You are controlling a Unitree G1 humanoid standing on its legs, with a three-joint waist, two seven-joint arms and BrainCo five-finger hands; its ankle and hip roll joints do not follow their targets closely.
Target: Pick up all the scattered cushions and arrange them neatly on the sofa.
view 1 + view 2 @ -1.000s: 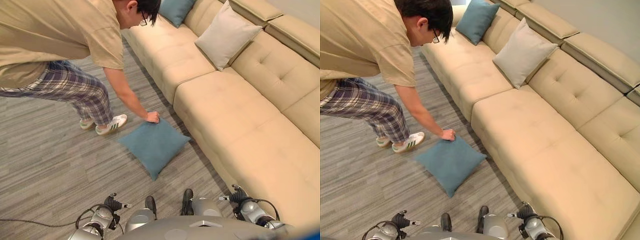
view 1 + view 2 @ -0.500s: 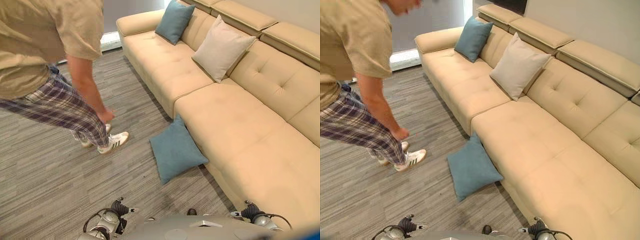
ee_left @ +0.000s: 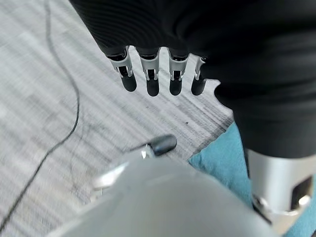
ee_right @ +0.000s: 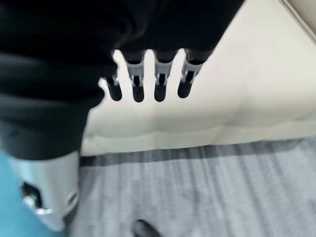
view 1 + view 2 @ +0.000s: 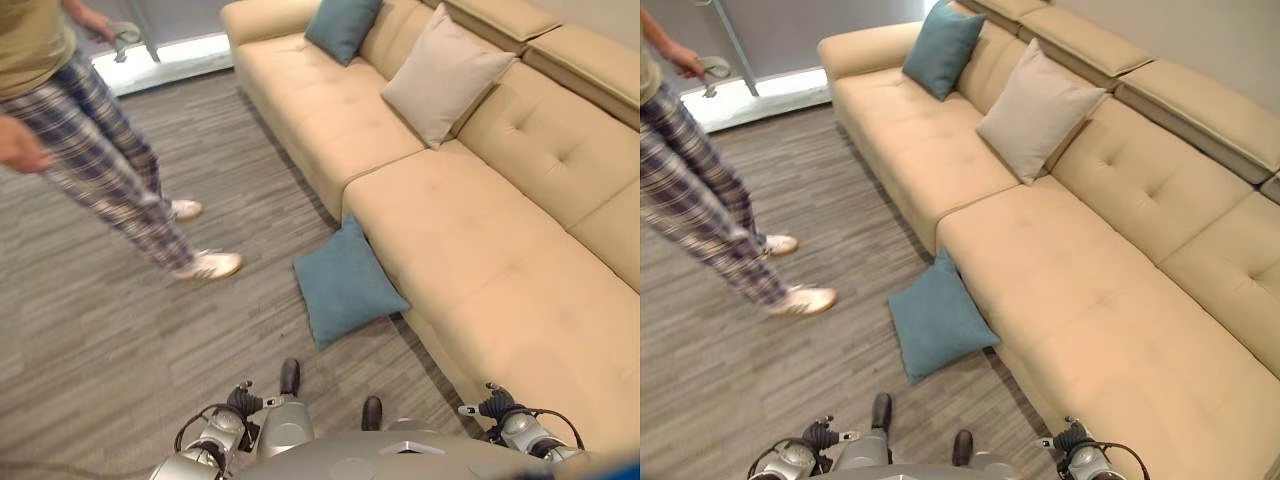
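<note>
A blue cushion (image 5: 345,283) lies on the grey floor, its far corner against the front of the beige sofa (image 5: 500,250). Its edge also shows past my left hand (image 3: 149,79), as a blue cushion corner (image 3: 222,158). On the sofa a second blue cushion (image 5: 940,45) leans on the backrest at the far end, and a beige cushion (image 5: 1038,108) leans nearer the middle. My left hand hangs low with straight fingers and holds nothing. My right hand (image 4: 147,81) hangs the same way beside the sofa front (image 4: 232,108), empty.
A person (image 5: 95,150) in plaid trousers and white shoes stands on the floor to the left, a small grey thing (image 5: 122,34) in one hand. The wood-look floor (image 5: 120,340) stretches left of the cushion. The near sofa seats (image 5: 1120,330) are bare.
The person let go of the floor cushion, straightened up and stepped away to the left. The cushion went from flat on the floor to resting against the sofa front. The camera has shifted.
</note>
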